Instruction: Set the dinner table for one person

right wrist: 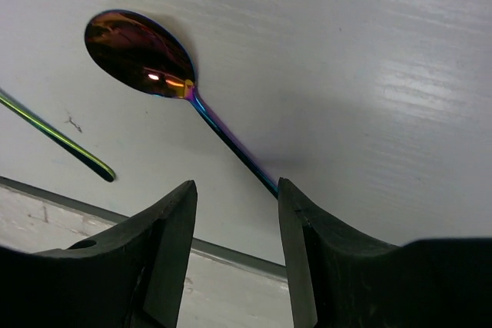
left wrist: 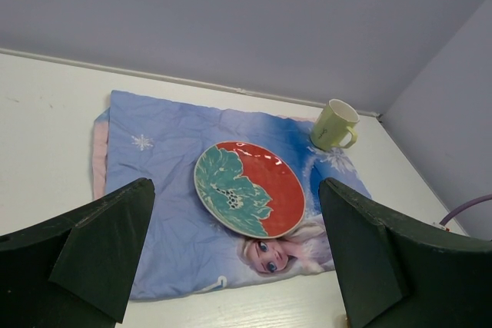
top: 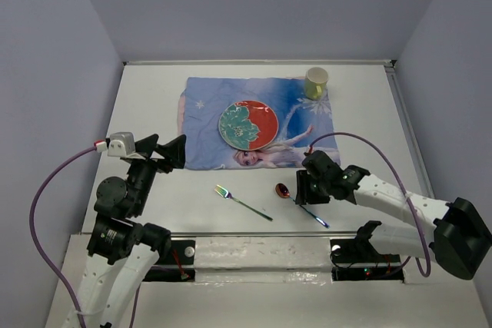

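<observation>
The off-white dinner table (top: 154, 97) carries a blue princess placemat (top: 257, 120) with a red and teal plate (top: 248, 125) on it and a yellow-green mug (top: 316, 82) at its far right corner. An iridescent fork (top: 241, 202) and spoon (top: 300, 203) lie on the bare table in front of the placemat. My right gripper (top: 304, 188) is open and low over the spoon. In the right wrist view the spoon (right wrist: 138, 51) has its handle running down behind the right finger (right wrist: 307, 228). My left gripper (top: 165, 151) is open and empty, raised at the placemat's near left corner.
The left wrist view shows the plate (left wrist: 248, 187), the mug (left wrist: 334, 124) and the placemat (left wrist: 161, 159) ahead between the open fingers. Grey walls enclose the table on three sides. The fork's handle end (right wrist: 58, 140) lies left of the right gripper (right wrist: 234, 186).
</observation>
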You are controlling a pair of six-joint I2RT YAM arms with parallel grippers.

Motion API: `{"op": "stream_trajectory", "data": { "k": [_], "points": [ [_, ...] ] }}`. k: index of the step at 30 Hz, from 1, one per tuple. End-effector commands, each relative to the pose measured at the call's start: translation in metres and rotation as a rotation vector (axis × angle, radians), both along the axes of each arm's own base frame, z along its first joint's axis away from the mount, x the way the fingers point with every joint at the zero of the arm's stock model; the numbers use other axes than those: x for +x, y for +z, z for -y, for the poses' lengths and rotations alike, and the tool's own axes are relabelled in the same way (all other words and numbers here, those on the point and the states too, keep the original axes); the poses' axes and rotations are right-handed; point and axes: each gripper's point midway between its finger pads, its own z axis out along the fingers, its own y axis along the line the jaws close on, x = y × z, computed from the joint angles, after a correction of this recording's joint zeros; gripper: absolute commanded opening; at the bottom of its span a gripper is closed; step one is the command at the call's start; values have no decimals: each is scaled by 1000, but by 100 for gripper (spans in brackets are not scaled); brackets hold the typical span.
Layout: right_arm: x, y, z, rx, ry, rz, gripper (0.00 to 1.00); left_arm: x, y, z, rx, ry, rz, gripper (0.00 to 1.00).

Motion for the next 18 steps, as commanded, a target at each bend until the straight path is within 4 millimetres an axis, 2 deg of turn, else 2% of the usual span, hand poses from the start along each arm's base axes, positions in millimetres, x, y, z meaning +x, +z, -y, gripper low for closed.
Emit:
{"op": "stream_trajectory", "data": {
  "k": [1,8,11,13,15,16,18],
  "points": [
    [-6,4,4,-72,10,-14,52,-3,15,2,-8,-18,61,99],
    [-9,-12,-5,-172,59,-26,53,-5,16,1,-10,-17,69,99],
    [-3,-17,-4,-226,55,-7,50,-6,17,1,-12,-22,70,99],
    [-2,-19,-7,-235,59,-2,42,-6,17,1,-11,-20,72,99],
    [1,-19,-10,-243,56,9,16,-6,17,2,-10,-23,70,99],
    [0,-19,-11,-246,63,17,10,-6,17,2,-11,-23,70,99],
    [2,-17,-16,-233,70,36,9,-7,17,2,-11,-26,70,99]
  ]
}}
